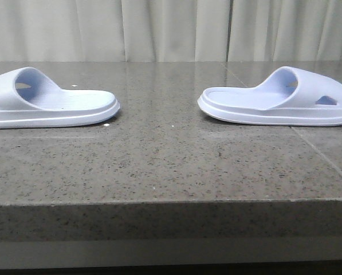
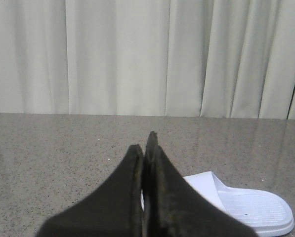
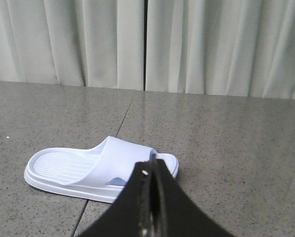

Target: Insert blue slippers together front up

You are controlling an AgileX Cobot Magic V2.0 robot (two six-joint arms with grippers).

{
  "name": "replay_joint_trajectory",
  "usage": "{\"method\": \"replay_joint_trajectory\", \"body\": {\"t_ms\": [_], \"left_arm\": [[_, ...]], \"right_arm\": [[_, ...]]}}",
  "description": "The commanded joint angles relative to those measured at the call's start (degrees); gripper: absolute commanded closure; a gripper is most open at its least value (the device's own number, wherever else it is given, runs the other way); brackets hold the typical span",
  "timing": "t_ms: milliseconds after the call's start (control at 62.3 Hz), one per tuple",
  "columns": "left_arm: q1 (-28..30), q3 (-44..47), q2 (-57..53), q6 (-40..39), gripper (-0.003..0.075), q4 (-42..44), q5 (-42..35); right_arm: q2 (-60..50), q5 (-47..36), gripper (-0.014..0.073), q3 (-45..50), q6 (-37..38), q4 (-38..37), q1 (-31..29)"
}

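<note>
Two pale lavender-blue slippers lie sole-down on the grey stone table. The left slipper (image 1: 50,106) is at the left edge of the front view, heel end toward the middle. The right slipper (image 1: 279,103) is at the right, heel end toward the middle, strap with a vent hole on the right. No gripper shows in the front view. In the left wrist view my left gripper (image 2: 147,143) is shut and empty, with the left slipper (image 2: 251,207) beyond and beside it. In the right wrist view my right gripper (image 3: 153,165) is shut and empty, just short of the right slipper (image 3: 93,168).
The speckled grey stone table (image 1: 159,166) has a front edge near the bottom of the front view and a seam line at the right (image 1: 319,152). Pale curtains (image 1: 171,28) hang behind the table.
</note>
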Motion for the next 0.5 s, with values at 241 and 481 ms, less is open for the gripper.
{"method": "replay_joint_trajectory", "body": {"t_ms": [241,481], "left_arm": [[-0.30,-12.58,17.74,-0.01,0.0741,-0.76,7.23],[-0.30,-12.58,23.64,-0.01,0.0741,-1.55,7.00]], "right_arm": [[18.14,3.88,0.0662,-13.76,0.02,-0.09,-0.01],[25.10,4.14,0.0662,-13.76,0.02,-0.09,-0.01]]}}
